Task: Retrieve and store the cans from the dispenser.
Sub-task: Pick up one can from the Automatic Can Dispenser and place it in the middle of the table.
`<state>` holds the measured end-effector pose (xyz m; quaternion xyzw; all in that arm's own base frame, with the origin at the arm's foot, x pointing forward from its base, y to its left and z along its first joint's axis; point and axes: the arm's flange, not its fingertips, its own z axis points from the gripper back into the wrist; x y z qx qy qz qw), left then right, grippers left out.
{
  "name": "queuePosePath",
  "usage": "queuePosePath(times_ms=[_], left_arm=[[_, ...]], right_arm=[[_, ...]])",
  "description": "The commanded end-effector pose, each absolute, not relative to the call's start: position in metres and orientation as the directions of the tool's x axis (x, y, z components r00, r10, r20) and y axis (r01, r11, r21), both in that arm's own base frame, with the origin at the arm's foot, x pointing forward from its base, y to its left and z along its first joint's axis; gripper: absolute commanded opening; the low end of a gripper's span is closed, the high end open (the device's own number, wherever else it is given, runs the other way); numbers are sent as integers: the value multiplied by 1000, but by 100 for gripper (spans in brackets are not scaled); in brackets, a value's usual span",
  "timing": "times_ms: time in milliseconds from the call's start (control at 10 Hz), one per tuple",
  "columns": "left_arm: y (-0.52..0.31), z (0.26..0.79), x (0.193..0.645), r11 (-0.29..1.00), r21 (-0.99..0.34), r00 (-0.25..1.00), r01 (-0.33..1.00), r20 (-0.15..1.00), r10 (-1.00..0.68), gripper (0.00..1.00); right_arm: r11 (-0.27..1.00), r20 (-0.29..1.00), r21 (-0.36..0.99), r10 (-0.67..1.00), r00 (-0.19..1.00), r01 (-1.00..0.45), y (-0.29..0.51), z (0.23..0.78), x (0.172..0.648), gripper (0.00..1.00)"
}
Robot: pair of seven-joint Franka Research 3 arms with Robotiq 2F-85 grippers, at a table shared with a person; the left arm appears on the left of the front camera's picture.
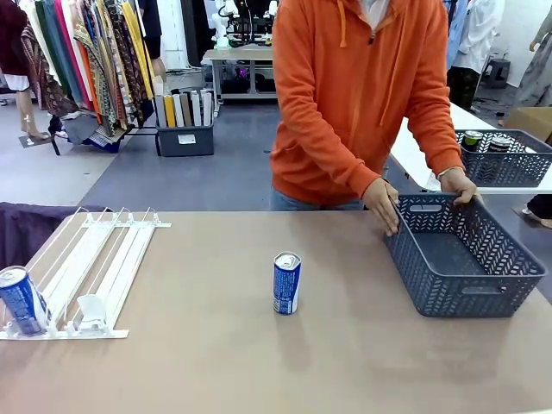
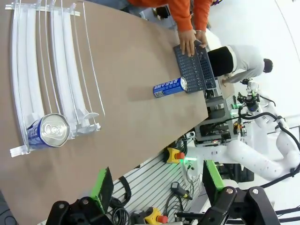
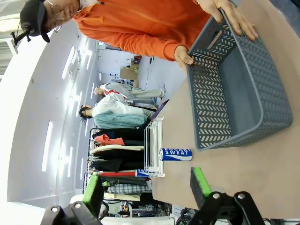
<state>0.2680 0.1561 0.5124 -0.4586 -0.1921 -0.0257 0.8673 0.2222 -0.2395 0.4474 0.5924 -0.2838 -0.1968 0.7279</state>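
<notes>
White plastic rails make up the dispenser (image 1: 95, 259), which lies along the table's (image 1: 216, 345) left side. One blue can (image 1: 21, 300) leans against the stop at the near end of its leftmost lane. A second blue can (image 1: 286, 283), printed "SWEAT", stands upright near the middle of the table, well apart from everything else. By the far right edge sits the dark grey lattice basket (image 1: 483, 289), empty, with the person's hands (image 1: 379, 203) on its far rim.

Both cans are slim and look easy to tip. A finger that meets the standing can off-centre would likely knock it over and send it rolling towards an edge. The rack looks light, so lifting the leaning can at an angle could catch the stop and drag the whole dispenser. Any drop into the basket risks meeting the hands on its rim.

Above the near left corner the left gripper (image 2: 157, 180) hangs released, jaws spread wide, touching nothing. The right gripper (image 3: 146, 187) is likewise spread and empty, above the table near the basket.
</notes>
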Motion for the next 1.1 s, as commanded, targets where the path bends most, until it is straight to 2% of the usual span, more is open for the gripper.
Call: queuePosePath(times_ms=[0,100,200,500,700,800,1000], left_arm=[[158,513,267,575,-782,922,240,369,117,100],[156,512,268,578,-786,925,221,357,132,100],[139,523,270,705,-677,949,213,316,17,100],[103,521,287,907,-371,957,201,274,-100,100],[83,519,300,965,-165,949,203,276,-153,100],[78,513,307,985,-65,947,163,291,-137,100],[67,497,314,988,-48,953,150,271,-131,100]], right_arm=[[221,190,973,-619,762,-63,-241,450,221,100],[221,190,973,-619,762,-63,-241,450,221,100],[221,190,973,-619,762,-63,-241,450,221,100],[221,190,973,-619,762,-63,-241,450,221,100],[221,190,973,-619,762,-63,-241,450,221,100],[221,190,973,-619,762,-63,-241,450,221,100],[221,190,973,-619,762,-63,-241,450,221,100]])
